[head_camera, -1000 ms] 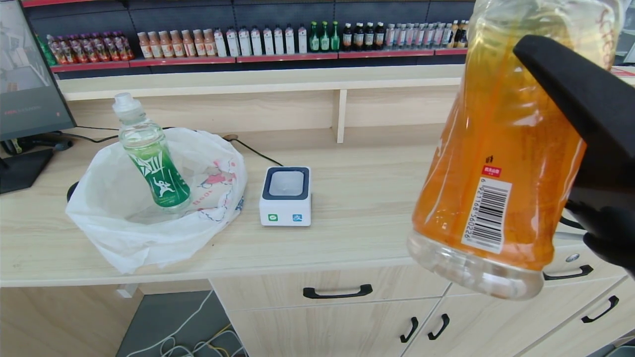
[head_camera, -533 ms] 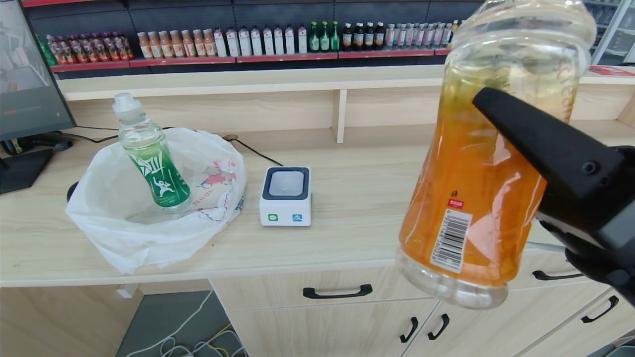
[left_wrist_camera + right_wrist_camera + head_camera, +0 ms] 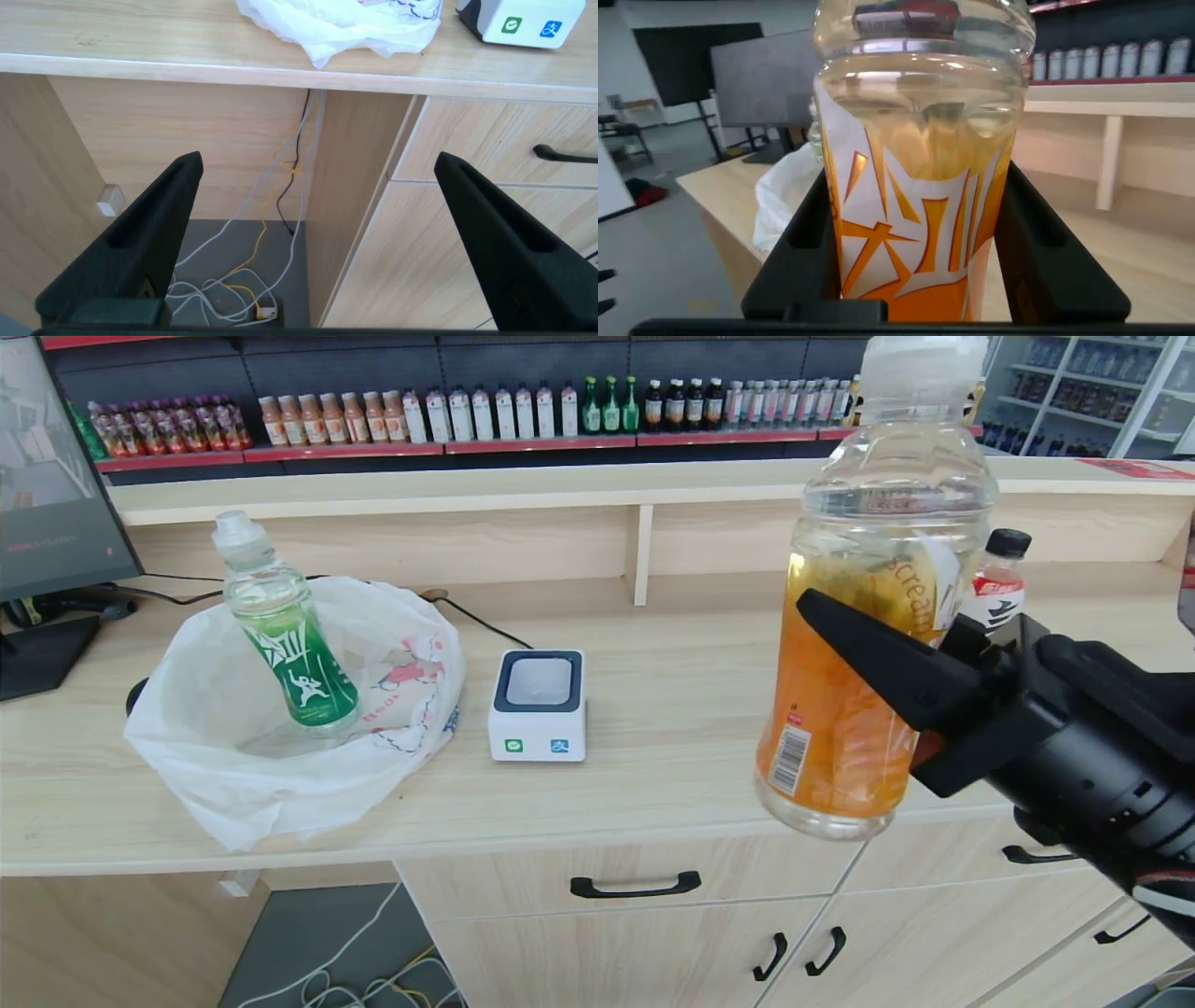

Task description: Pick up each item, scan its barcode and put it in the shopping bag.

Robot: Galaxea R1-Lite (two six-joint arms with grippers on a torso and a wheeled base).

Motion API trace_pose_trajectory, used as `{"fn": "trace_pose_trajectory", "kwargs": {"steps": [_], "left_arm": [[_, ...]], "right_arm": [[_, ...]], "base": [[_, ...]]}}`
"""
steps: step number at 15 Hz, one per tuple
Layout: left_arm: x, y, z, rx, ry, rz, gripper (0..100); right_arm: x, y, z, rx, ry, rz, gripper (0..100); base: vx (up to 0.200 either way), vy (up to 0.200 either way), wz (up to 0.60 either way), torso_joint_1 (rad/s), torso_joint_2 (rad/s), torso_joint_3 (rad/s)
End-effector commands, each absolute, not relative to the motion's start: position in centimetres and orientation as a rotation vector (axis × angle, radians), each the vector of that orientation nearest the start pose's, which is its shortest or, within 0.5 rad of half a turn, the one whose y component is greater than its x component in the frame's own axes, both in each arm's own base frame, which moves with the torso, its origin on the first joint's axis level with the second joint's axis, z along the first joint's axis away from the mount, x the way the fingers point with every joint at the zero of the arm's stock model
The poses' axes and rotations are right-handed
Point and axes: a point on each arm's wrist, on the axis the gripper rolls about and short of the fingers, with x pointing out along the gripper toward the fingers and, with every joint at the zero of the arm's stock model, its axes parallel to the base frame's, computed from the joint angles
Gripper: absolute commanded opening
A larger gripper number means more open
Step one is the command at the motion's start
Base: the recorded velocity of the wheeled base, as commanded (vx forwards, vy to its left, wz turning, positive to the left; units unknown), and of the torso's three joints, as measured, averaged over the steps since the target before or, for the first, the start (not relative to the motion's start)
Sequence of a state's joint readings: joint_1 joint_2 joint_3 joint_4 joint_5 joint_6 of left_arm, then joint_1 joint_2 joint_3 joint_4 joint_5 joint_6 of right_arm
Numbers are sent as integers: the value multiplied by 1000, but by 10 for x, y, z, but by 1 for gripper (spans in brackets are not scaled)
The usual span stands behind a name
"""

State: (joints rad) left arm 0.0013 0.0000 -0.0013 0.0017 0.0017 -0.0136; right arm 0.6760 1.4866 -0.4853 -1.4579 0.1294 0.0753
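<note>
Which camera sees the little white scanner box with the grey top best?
The head view. The white scanner box stands whole on the pale wooden counter, grey window up, beside the white plastic bag. The left wrist view catches just its front corner. The right wrist view faces the orange drink bottle in the right pincer.

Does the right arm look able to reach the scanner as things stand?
Probably yes: the right gripper, shut on the orange bottle, hangs above the counter, and nothing stands between it and the scanner.
</note>
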Motion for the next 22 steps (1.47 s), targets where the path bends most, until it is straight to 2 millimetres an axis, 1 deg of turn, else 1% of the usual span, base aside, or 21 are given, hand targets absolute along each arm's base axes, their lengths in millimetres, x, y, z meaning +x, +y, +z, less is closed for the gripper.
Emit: {"fn": "trace_pose_trajectory", "kwargs": {"steps": [1, 2, 5, 7, 11, 14, 16, 18, 20, 22], "left_arm": [[-23, 0, 75, -14, 2, 3, 100], [-23, 0, 76, -14, 0, 3, 100], [-23, 0, 76, -14, 0, 3, 100], [-23, 0, 75, -14, 2, 5, 100], [-23, 0, 75, -14, 2, 3, 100], [-23, 0, 76, -14, 0, 3, 100], [-23, 0, 75, -14, 2, 3, 100], [-23, 0, 76, -14, 0, 3, 100], [-23, 0, 76, -14, 0, 5, 100], [-23, 0, 76, -15, 0, 5, 100]], "right_arm": [[176, 140, 235, 142, -425, 696, 0], [175, 139, 235, 128, -427, 666, 0], [168, 126, 233, 111, -445, 509, 0], [172, 120, 233, 120, -449, 406, 0], [177, 116, 233, 119, -452, 371, 0], [177, 115, 231, 111, -450, 365, 0], [181, 116, 230, 112, -456, 356, 0], [186, 108, 236, 111, -480, 308, 0], [188, 106, 235, 108, -479, 297, 0], [188, 106, 229, 104, -453, 302, 0]], "base": [[0, 0, 0, 0, 0, 0], [0, 0, 0, 0, 0, 0], [0, 0, 0, 0, 0, 0], [0, 0, 0, 0, 0, 0], [0, 0, 0, 0, 0, 0], [0, 0, 0, 0, 0, 0], [0, 0, 0, 0, 0, 0], [0, 0, 0, 0, 0, 0], [0, 0, 0, 0, 0, 0], [0, 200, 0, 2, 2, 2]]}}
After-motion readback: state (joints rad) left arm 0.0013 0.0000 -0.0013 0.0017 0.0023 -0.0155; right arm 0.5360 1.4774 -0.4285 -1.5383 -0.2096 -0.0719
